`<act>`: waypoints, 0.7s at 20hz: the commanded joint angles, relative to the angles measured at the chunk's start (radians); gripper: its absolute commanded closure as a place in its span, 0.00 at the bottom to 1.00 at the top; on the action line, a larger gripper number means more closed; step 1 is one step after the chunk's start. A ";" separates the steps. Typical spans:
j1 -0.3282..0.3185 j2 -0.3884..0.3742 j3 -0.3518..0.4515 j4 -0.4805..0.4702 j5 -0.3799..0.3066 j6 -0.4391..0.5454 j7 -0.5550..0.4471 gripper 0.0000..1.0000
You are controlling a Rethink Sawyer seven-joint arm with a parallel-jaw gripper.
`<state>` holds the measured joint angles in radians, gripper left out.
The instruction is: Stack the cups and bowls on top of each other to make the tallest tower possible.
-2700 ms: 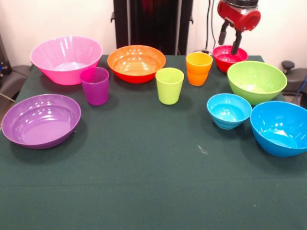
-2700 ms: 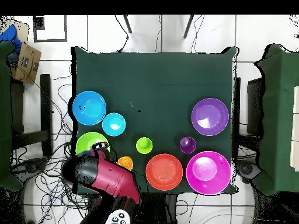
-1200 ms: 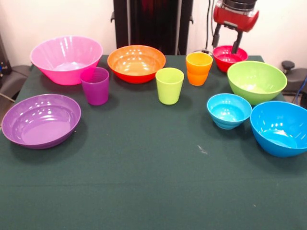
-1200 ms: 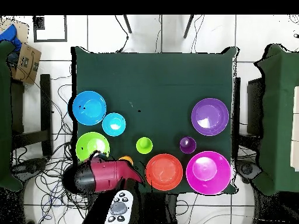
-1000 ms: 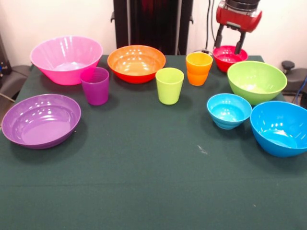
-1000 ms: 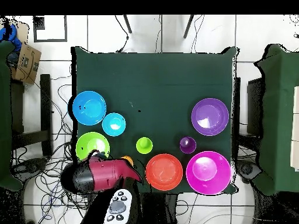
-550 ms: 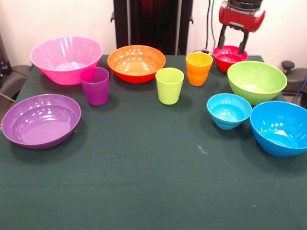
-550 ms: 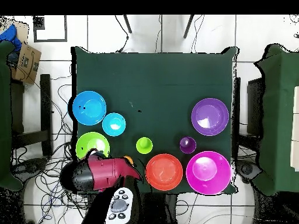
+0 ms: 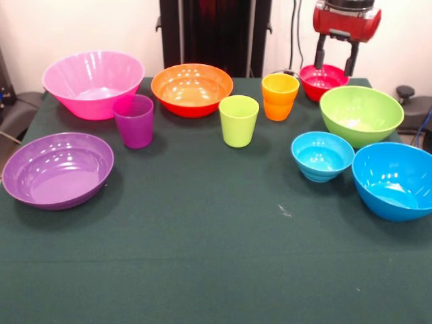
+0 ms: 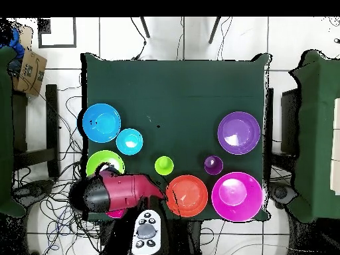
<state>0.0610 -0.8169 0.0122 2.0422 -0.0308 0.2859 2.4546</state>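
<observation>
My gripper (image 9: 335, 68) hangs open well above the lime green bowl's inner edge, in front of the small red bowl (image 9: 322, 81) at the back right, with nothing held. The orange cup (image 9: 280, 96), lime green cup (image 9: 239, 120) and purple cup (image 9: 133, 120) stand upright and apart. Around them sit the pink bowl (image 9: 93, 82), orange bowl (image 9: 192, 88), shallow purple bowl (image 9: 58, 169), lime green bowl (image 9: 361, 115), small light blue bowl (image 9: 322, 155) and big blue bowl (image 9: 395, 179). Nothing is stacked. From overhead, the red arm (image 10: 116, 192) hides the orange cup and most of the red bowl.
A dark green cloth covers the table (image 9: 202, 256), whose front half is bare cloth. Seen from above, green-covered tables flank it and a cardboard box (image 10: 30, 70) sits at the left. Cables trail on the floor around the robot's base.
The gripper has drifted slightly right in the front view and risen a little over the lime green bowl's edge, staying open. Overhead, the arm's head has swung round. No cup or bowl has moved.
</observation>
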 commanded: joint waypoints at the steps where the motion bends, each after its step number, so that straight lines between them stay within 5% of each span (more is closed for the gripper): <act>1: -0.049 0.040 0.113 -0.023 -0.092 -0.007 -0.071 0.00; 14: -0.111 0.103 0.152 -0.103 -0.183 0.004 -0.111 0.00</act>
<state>-0.0127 -0.8038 0.0563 2.0343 -0.1177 0.2859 2.4546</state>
